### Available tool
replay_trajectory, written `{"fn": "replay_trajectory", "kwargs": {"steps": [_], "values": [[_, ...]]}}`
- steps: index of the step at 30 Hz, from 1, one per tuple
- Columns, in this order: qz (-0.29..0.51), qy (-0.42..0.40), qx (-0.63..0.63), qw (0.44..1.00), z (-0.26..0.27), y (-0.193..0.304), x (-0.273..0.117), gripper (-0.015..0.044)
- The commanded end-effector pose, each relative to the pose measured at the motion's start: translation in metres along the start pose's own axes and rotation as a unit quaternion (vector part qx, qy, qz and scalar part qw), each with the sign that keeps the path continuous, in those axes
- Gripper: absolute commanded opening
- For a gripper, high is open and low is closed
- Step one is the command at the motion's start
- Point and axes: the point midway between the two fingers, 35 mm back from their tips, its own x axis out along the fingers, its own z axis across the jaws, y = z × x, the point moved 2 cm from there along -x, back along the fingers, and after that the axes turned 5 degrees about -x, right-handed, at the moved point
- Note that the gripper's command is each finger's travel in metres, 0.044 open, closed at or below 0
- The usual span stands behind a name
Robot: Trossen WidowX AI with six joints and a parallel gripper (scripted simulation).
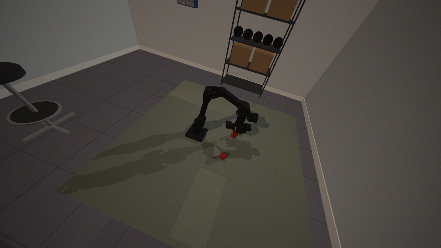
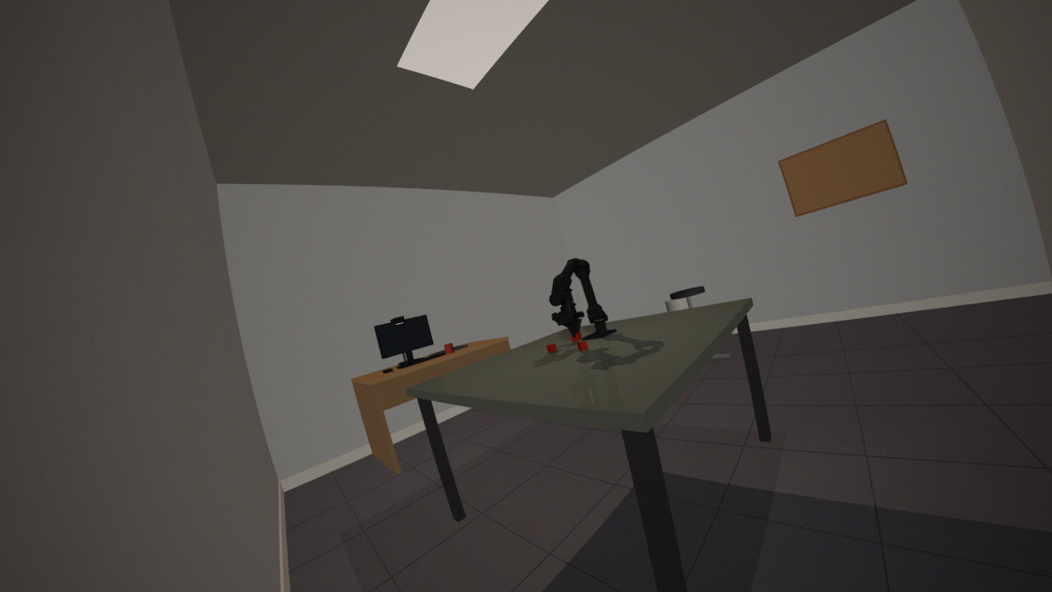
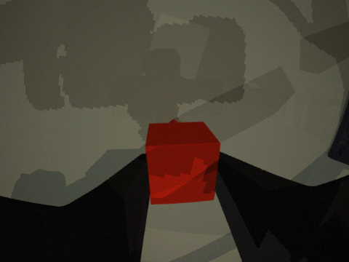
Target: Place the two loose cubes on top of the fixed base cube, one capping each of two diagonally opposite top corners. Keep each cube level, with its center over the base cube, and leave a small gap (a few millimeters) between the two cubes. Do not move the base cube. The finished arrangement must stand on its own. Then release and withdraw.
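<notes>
My gripper (image 1: 236, 131) (image 2: 575, 335) (image 3: 179, 160) points down and is shut on a red cube (image 2: 576, 338) (image 3: 182, 175), one finger on each side. The held cube is above the table and looks roughly level. A second red cube (image 1: 233, 135) is just below it in the top view; in the wrist view only a small red corner (image 3: 174, 120) shows past the held cube's far edge. A third red cube (image 1: 223, 155) stands apart on the table, nearer the top camera. The exterior view shows two cubes (image 2: 551, 348) (image 2: 582, 345) on the table. All look alike, so I cannot tell which is the base.
The arm's base plate (image 1: 196, 133) (image 2: 599, 334) stands on the green table (image 1: 265, 191) (image 2: 529, 394), and its edge shows at the right of the wrist view (image 3: 342, 142). Arm shadows fall across the table. A desk, a stool and a shelf rack stand away from it.
</notes>
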Motion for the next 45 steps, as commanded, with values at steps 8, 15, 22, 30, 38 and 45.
{"fn": "replay_trajectory", "kwargs": {"steps": [8,15,22,30,38,45], "values": [[-0.001,0.003,0.004,1.0,-0.001,-0.001,0.011,0.0105],[-0.001,0.003,0.0,1.0,-0.001,-0.001,0.013,0.0105],[-0.001,0.003,0.0,1.0,-0.001,-0.001,0.013,0.0105],[-0.001,0.003,0.0,1.0,-0.001,-0.001,0.013,0.0131],[-0.001,0.003,0.0,1.0,-0.001,-0.001,0.013,0.0205],[0.0,0.003,0.002,1.0,-0.001,0.0,0.0,0.0205]]}}
